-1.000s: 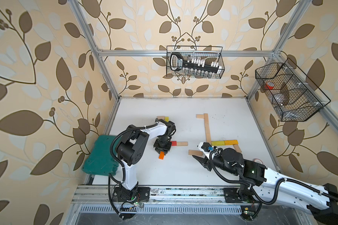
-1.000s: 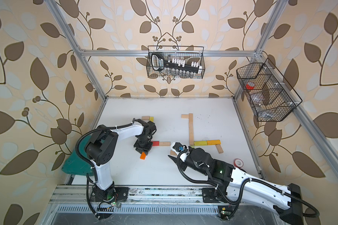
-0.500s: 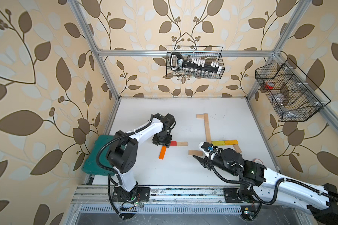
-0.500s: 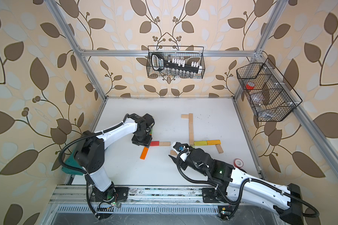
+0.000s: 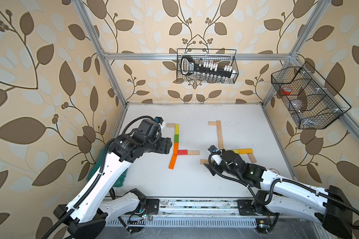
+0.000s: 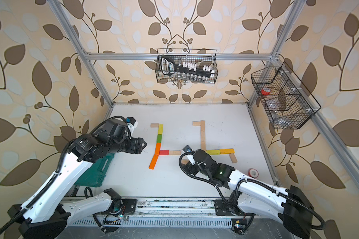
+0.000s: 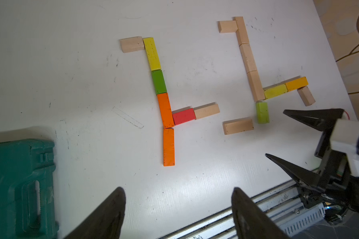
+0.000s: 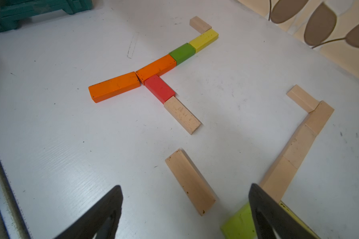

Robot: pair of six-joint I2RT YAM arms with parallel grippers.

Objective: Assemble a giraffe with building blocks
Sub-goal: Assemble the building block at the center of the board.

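Orange first: an orange plank [image 7: 165, 110], a green block [image 7: 159, 81] and a yellow plank [image 7: 152, 53] lie end to end in a line on the white counter [image 7: 71, 93]. A short pale block [image 7: 132, 44] caps the far end sideways. A red block [image 7: 183, 116] and a pale block [image 7: 207, 111] branch off the orange plank's side. A second orange plank [image 7: 169, 147] angles away from its near end, corners touching.

The left end effector [image 7: 177, 192] hangs above bare counter near that figure, fingers spread wide with nothing between them.

On the right is another figure: a column of pale planks [image 7: 248, 58], with a yellow block [image 7: 275, 91] and an orange-yellow block [image 7: 296, 83] branching off and a pale leg [image 7: 306, 95] slanting from the end. A lime block [image 7: 262, 112] sits at the column's near end, and a loose pale plank [image 7: 238, 125] lies just beside it.

The right end effector [image 8: 184, 187] hovers over that loose plank, fingers wide apart and gripping nothing. A green case [image 7: 19, 186] sits at the counter's left edge.
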